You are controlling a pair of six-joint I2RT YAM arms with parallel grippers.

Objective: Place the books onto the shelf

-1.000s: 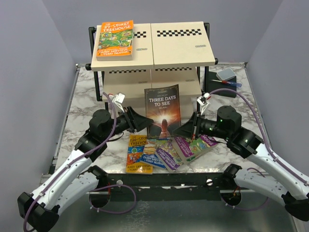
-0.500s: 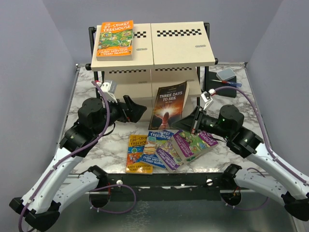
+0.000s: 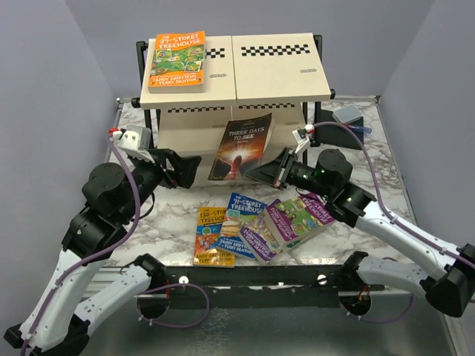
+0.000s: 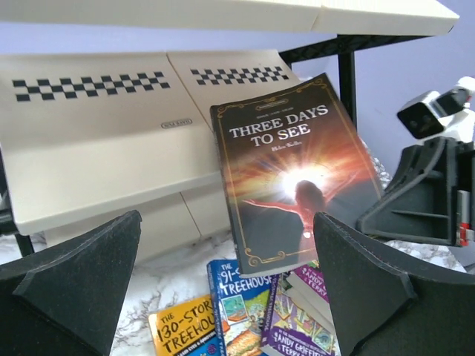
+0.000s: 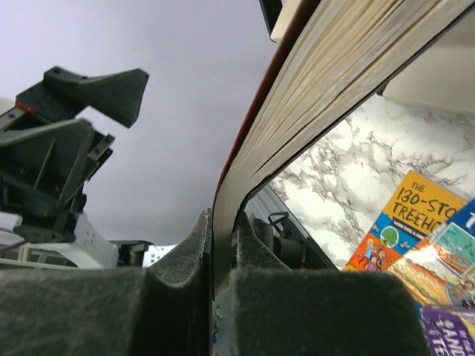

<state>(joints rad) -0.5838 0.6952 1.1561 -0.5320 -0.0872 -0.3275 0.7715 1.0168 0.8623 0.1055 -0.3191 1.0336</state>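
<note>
A dark book titled "Three Days to See" (image 3: 240, 147) hangs tilted in front of the shelf's (image 3: 282, 70) middle tier. My right gripper (image 3: 269, 169) is shut on its lower right edge, and the right wrist view shows the page edge (image 5: 312, 89) pinched at the right gripper (image 5: 223, 230). My left gripper (image 3: 185, 169) stands open to the book's left, apart from it. In the left wrist view the dark book (image 4: 293, 163) shows beyond the left gripper (image 4: 226, 222). An orange book (image 3: 177, 61) lies on the top board. A yellow book (image 3: 211, 236), a blue one (image 3: 249, 226) and two purple ones (image 3: 297, 219) lie on the table.
A small dark box with a grey top (image 3: 345, 117) sits at the back right beside the shelf frame. The marble table (image 3: 133, 141) is walled by grey panels on both sides. A black rail (image 3: 260, 274) runs along the near edge.
My left gripper opened, let go of the dark book and drew back to the left. The right gripper moved the book up and left toward the shelf, tilting it.
</note>
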